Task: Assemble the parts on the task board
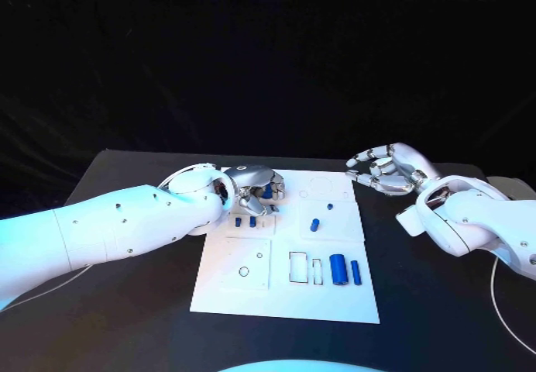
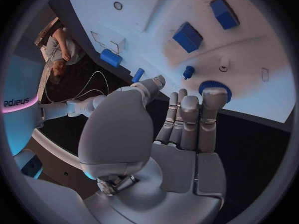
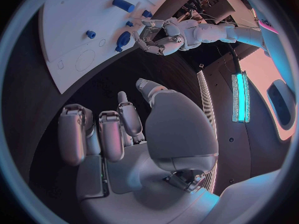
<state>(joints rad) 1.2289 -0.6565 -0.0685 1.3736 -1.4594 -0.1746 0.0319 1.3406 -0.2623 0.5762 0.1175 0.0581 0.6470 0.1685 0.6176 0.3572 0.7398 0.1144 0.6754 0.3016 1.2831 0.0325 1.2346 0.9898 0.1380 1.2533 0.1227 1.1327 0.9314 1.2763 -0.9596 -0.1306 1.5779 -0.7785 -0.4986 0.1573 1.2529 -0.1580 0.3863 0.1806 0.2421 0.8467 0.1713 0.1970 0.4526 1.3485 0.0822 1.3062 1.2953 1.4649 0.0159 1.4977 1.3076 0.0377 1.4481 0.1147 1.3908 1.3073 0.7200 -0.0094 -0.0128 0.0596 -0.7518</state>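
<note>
The white task board (image 1: 335, 298) lies in the middle of the black table. My left hand (image 1: 255, 190) hangs over its far left corner, fingers stretched side by side, thumb apart. Its fingertips (image 2: 214, 95) hover above a round blue part (image 2: 223, 88), and nothing sits between thumb and fingers. A small blue peg (image 2: 188, 72) stands just beside them. My right hand (image 1: 386, 172) hovers over the bare table past the board's far right corner, fingers loosely bent and holding nothing. Blue parts lie on the board: two blocks (image 2: 187, 36), a cylinder (image 1: 338, 270), a bar (image 1: 355, 271) and a short piece (image 1: 314, 225).
Two small blue pegs (image 1: 238, 221) stand on the board near my left wrist. Outlined slots (image 1: 298, 267) and a ring mark (image 1: 244, 271) sit on the board's near half. Black table (image 1: 424, 310) surrounds the board on all sides.
</note>
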